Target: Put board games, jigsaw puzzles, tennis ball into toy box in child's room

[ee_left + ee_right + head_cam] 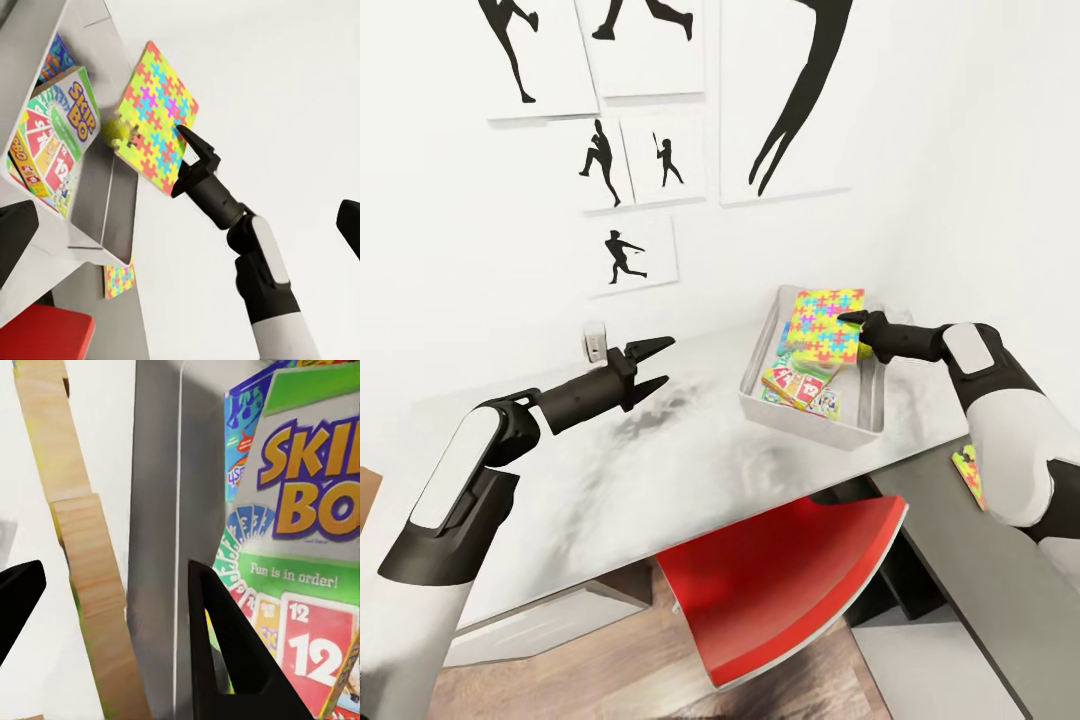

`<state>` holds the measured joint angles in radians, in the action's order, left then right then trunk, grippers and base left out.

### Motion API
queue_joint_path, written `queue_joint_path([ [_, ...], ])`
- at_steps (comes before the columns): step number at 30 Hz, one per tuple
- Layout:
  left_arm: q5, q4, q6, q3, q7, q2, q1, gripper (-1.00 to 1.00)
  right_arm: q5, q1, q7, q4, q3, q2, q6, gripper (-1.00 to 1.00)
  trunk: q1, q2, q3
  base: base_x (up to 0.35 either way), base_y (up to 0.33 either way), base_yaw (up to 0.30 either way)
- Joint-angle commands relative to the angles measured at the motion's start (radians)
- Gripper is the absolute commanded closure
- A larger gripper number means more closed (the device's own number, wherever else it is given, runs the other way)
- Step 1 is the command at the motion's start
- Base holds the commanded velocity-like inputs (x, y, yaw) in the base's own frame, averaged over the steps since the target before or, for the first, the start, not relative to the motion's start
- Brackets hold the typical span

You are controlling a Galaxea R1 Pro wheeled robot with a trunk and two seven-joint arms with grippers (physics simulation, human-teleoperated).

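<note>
Multicoloured jigsaw puzzle (826,325) tilted over toy box (860,425), right hand (857,321) clamped on it; left hand (656,364) apart.

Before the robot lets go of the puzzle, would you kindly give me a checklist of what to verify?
1. Right pincer grips the jigsaw puzzle: ok.
2. Puzzle is above the toy box: ok, though tilted.
3. Room beside the SKIP-BO game in the box: cannot tell.
4. Left pincer is open, away from the box: ok.
5. Second puzzle is boxed: not ok, it lies on the lower desk.
</note>
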<state>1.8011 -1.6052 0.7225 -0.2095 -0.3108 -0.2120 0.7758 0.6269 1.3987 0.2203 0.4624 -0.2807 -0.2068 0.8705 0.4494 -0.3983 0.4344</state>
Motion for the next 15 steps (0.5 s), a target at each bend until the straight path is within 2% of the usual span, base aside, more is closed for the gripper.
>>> queue_joint_path([
  [1,0.011,-0.001,0.000,0.000,-0.009,0.001,0.001,-1.00,-0.012,0.007,0.004,-0.002,-0.006,0.001,0.005,1.00,0.001,-0.002,0.002,0.000,0.000,0.000],
  [15,0.011,-0.001,0.004,0.003,-0.009,0.008,0.005,-1.00,-0.011,0.033,-0.033,0.011,-0.006,0.003,0.005,1.00,0.001,-0.002,0.002,0.000,0.000,0.000],
])
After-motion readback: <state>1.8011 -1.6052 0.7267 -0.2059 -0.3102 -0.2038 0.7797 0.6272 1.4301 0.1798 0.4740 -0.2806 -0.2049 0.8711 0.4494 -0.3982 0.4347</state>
